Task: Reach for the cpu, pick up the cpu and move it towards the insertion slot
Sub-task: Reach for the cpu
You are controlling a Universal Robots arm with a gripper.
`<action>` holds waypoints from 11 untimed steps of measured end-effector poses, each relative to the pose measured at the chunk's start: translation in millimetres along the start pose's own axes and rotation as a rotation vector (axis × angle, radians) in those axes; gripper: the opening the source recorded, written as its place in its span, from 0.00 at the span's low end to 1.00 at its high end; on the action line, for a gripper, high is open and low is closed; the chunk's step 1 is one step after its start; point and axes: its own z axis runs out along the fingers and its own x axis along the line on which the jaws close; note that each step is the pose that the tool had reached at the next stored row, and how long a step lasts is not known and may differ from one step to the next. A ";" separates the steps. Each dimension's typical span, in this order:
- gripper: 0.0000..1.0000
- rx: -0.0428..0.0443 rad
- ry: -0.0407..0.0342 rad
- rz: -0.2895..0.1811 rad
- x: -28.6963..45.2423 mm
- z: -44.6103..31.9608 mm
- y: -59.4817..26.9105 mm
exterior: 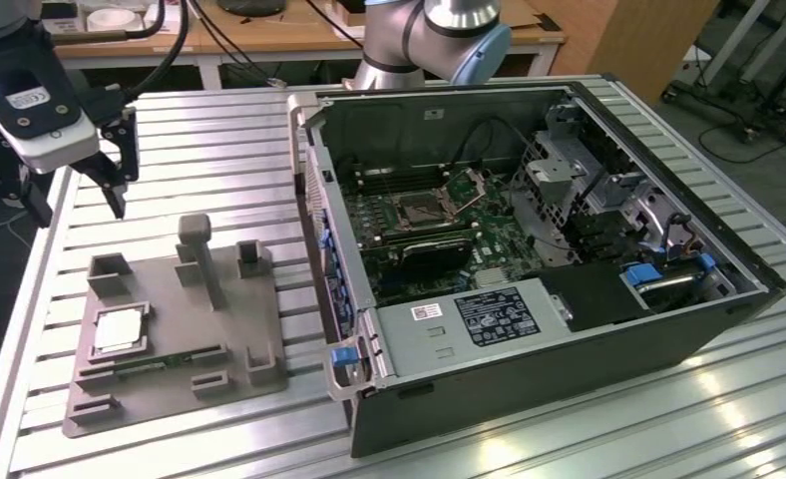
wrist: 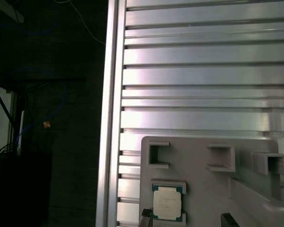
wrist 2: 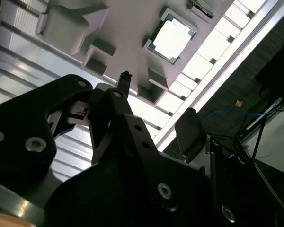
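Observation:
The cpu (exterior: 121, 327) lies flat, silvery top up, in a square pocket of the grey fixture (exterior: 167, 299) on the exterior view's left. In both wrist views the cpu (wrist 2: 173, 38) (wrist: 168, 202) shows as a pale square in that pocket. My gripper (exterior: 81, 208) hangs open above the table, further back than the fixture and well above the cpu, with nothing between its fingers (wrist 2: 125, 82). Its two dark tips show at the first wrist view's bottom edge, one beside the chip. The insertion slot (exterior: 420, 210) is a metal-framed socket on the board inside the open computer case.
The open computer case (exterior: 540, 299) fills the exterior view's right half, its wall (exterior: 320, 230) rising beside the fixture. A green memory strip (exterior: 167, 361) and upright posts (exterior: 196, 249) sit on the fixture. The slatted table's edge (wrist: 109, 118) runs close by.

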 end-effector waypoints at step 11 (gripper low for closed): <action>0.65 -0.0002 -0.0002 0.000 0.0 3.0 -0.1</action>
